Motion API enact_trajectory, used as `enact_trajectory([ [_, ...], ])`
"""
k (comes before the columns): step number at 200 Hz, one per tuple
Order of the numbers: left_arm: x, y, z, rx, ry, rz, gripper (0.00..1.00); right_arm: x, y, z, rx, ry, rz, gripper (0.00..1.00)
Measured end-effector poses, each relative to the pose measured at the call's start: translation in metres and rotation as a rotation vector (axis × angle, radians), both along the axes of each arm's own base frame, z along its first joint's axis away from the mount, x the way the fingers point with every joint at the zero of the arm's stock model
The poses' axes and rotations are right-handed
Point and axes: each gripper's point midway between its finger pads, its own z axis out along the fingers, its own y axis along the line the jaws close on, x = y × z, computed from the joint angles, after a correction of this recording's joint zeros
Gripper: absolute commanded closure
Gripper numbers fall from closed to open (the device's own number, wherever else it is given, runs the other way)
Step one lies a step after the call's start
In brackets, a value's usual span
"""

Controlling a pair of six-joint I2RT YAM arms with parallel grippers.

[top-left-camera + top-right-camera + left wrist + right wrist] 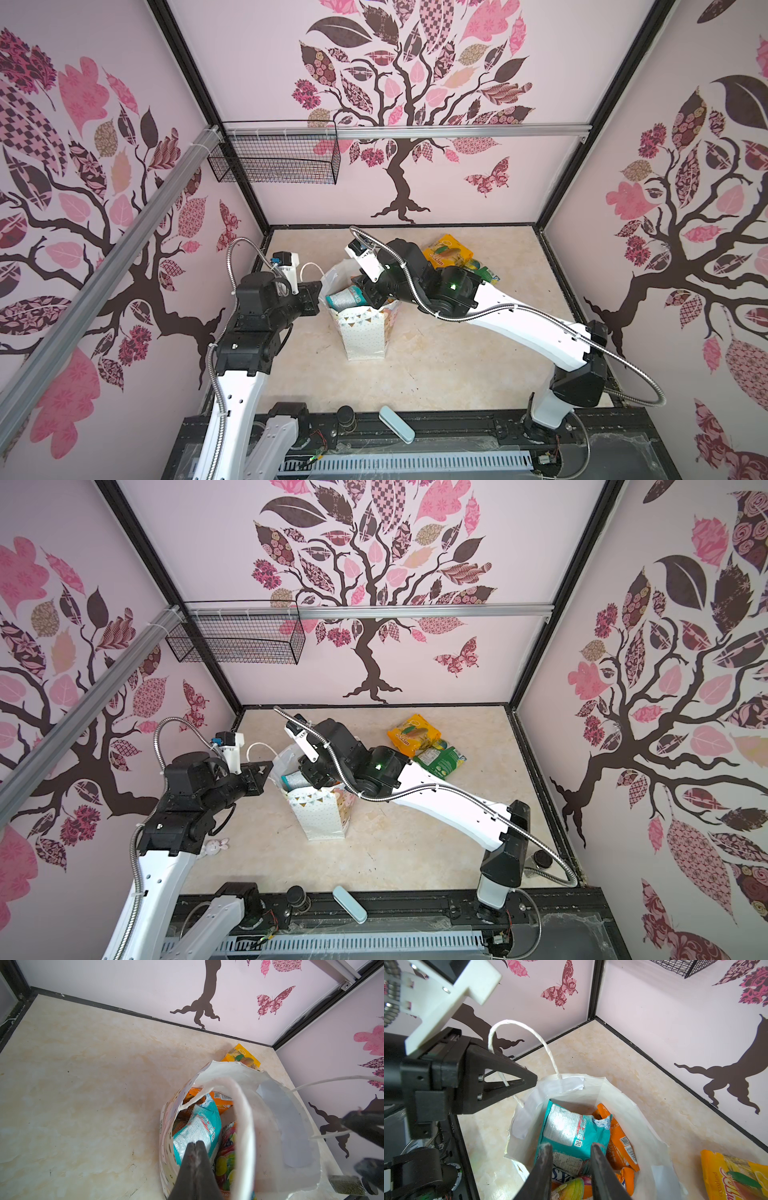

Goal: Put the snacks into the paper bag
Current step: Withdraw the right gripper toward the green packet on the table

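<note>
The white paper bag (363,332) (320,816) stands open mid-table. A teal packet (343,298) (566,1126) leans inside it, over an orange packet (618,1136) and a FOX'S candy packet (226,1157). My right gripper (370,297) (572,1147) hangs over the bag's mouth, open, its fingers apart in front of the teal packet. My left gripper (320,291) (195,1142) is shut at the bag's left rim, with a cord handle (519,1022) looped past it. I cannot tell whether it pinches paper. An orange-yellow packet (446,249) and a green packet (442,760) lie behind the right arm.
A black wire basket (274,160) hangs on the back wall at left. On the front rail lie a pale blue case (397,424) and a small black-lidded jar (345,415). A small white toy (216,845) lies beside the left arm.
</note>
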Motion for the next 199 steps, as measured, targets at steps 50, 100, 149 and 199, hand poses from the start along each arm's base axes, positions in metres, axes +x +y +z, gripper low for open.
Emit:
enact_trajectory([
  [50,0.0,0.0,0.0,0.0,-0.001,0.0,0.98,-0.007,-0.059,0.027,0.019,-0.068,-0.113,0.58],
  [100,0.0,0.0,0.0,0.0,-0.001,-0.001,0.97,-0.02,-0.148,0.079,0.142,-0.139,-0.296,0.54],
  [149,0.0,0.0,0.0,-0.001,0.0,-0.001,0.98,0.018,-0.243,0.017,0.066,-0.002,-0.61,0.49],
  [199,-0.001,-0.003,0.0,-0.008,-0.001,-0.014,0.97,0.039,-0.29,-0.124,-0.184,0.262,-0.777,0.48],
])
